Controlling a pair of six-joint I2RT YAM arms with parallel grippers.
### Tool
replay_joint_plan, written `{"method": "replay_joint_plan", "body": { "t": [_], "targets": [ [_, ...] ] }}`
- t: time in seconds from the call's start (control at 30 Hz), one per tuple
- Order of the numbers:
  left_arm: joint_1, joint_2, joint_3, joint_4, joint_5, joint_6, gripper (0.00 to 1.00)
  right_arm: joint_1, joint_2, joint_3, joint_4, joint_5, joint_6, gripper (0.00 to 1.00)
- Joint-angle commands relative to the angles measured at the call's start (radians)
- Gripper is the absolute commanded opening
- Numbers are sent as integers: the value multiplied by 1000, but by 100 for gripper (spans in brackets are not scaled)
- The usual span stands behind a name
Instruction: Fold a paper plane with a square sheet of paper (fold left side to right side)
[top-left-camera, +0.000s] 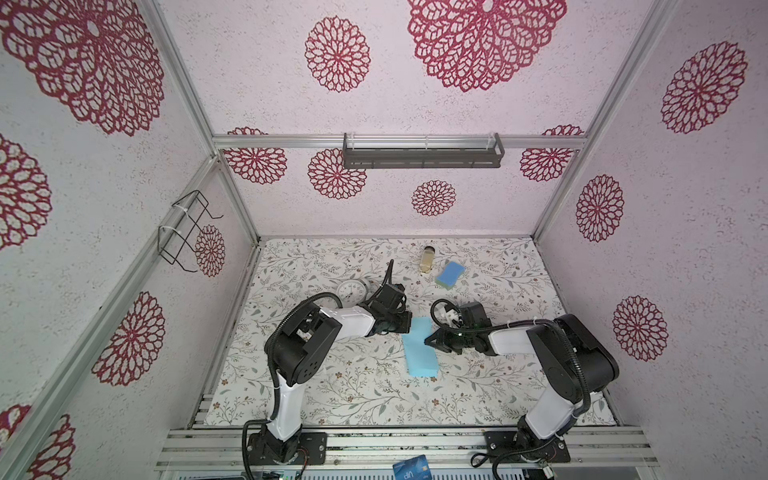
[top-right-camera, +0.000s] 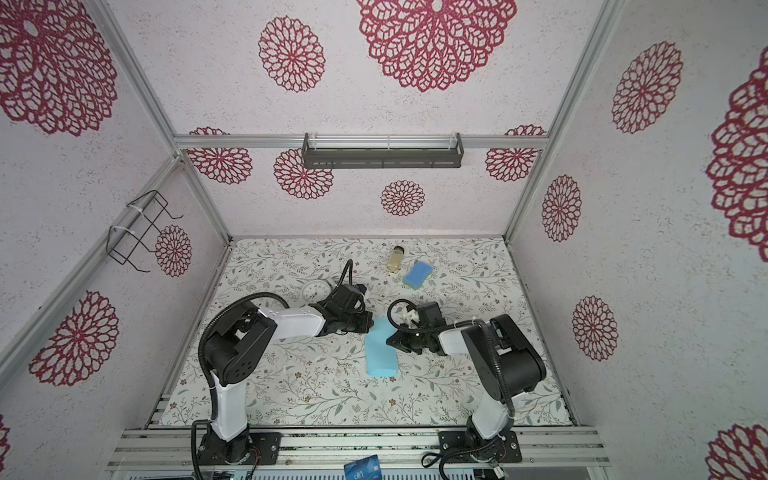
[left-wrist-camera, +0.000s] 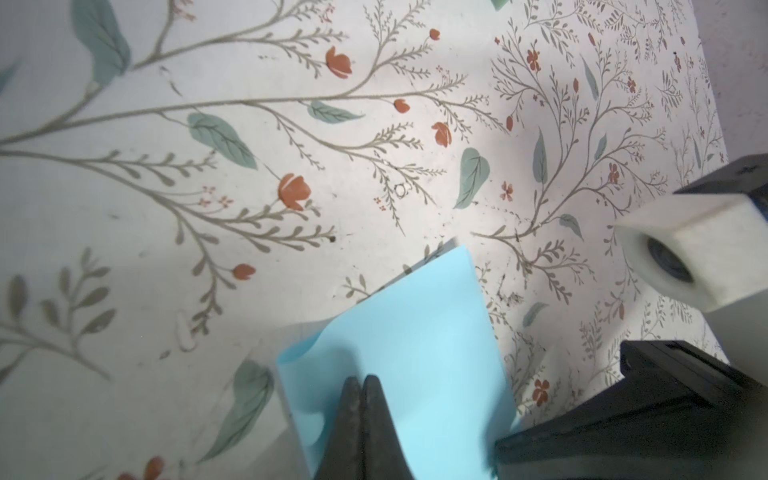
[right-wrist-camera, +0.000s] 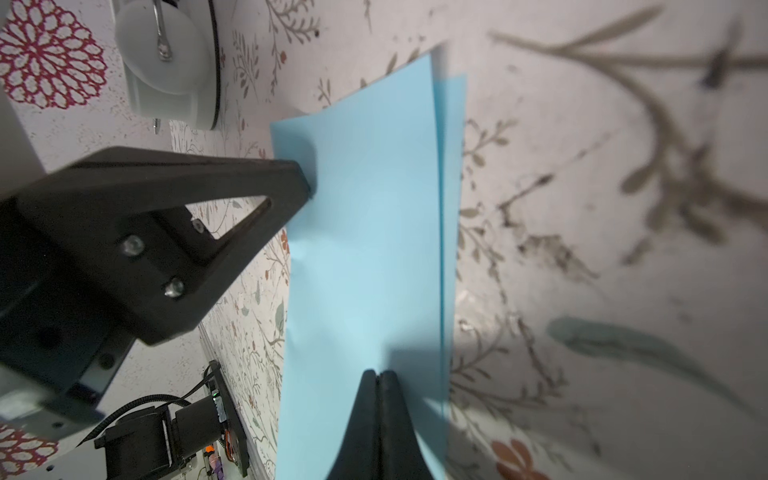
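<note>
The square sheet of paper (top-left-camera: 420, 355) (top-right-camera: 380, 359) is light blue and lies doubled over as a long rectangle on the floral table. In the right wrist view the sheet (right-wrist-camera: 365, 228) shows its upper layer's long edge a little short of the lower one. My left gripper (top-left-camera: 408, 327) (top-right-camera: 370, 325) (left-wrist-camera: 362, 380) is shut, with its tips down on the sheet's far left part (left-wrist-camera: 415, 324). My right gripper (top-left-camera: 426, 341) (top-right-camera: 389, 341) (right-wrist-camera: 379, 374) is also shut, its tips resting on the sheet from the right. A paper plane is out of view.
A white clock (top-left-camera: 352, 291) (top-right-camera: 316, 291) (right-wrist-camera: 166, 62) stands just behind the left arm. A blue sponge (top-left-camera: 450, 274) (top-right-camera: 417, 274) and a small jar (top-left-camera: 428, 257) lie at the back. A dark blue card (top-left-camera: 411, 467) sits on the front rail.
</note>
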Motion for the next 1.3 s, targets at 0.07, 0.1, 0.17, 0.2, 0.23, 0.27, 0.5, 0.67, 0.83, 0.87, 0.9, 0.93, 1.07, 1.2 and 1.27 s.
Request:
{"method": "replay_joint_plan", "body": {
  "t": [0.07, 0.1, 0.17, 0.2, 0.23, 0.27, 0.5, 0.67, 0.83, 0.87, 0.9, 0.93, 1.07, 1.2, 1.27],
  "targets": [
    [50, -87, -75, -29, -40, 26, 0, -4, 64, -36, -175, 164, -35, 0],
    [52, -106, -82, -31, -39, 26, 0, -4, 65, -38, -174, 165, -36, 0],
    [49, -161, -92, -38, -23, 25, 0, -5, 64, -41, -172, 163, -35, 0],
    [45, -186, -101, -31, -11, 21, 0, -6, 63, -42, -172, 164, -36, 0],
    [37, -217, -113, -27, 0, 12, 0, -6, 62, -44, -170, 165, -35, 0],
    [24, -241, -121, -25, 7, 6, 0, -6, 61, -44, -171, 164, -38, 0],
    [-108, -284, -161, 30, 18, -70, 0, -9, 64, -44, -170, 164, -40, 0],
    [-164, -250, -207, 95, 0, -120, 0, -12, 69, -39, -179, 164, -50, 0],
    [-175, -237, -264, 143, 0, -154, 0, -15, 73, -38, -181, 164, -53, 0],
    [-174, -238, -280, 151, -2, -159, 0, -14, 74, -39, -180, 164, -52, 0],
    [-175, -239, -292, 156, -4, -163, 0, -14, 74, -39, -181, 166, -53, 0],
    [-175, -241, -307, 157, -4, -166, 0, -15, 73, -40, -179, 166, -52, 0],
    [-174, -249, -351, 154, -12, -164, 0, -16, 74, -43, -177, 164, -52, 0],
    [-172, -270, -405, 142, -31, -163, 0, -19, 75, -46, -173, 165, -54, 0],
    [-168, -301, -437, 137, -42, -164, 0, -21, 78, -47, -172, 164, -56, 0]
  ]
}}
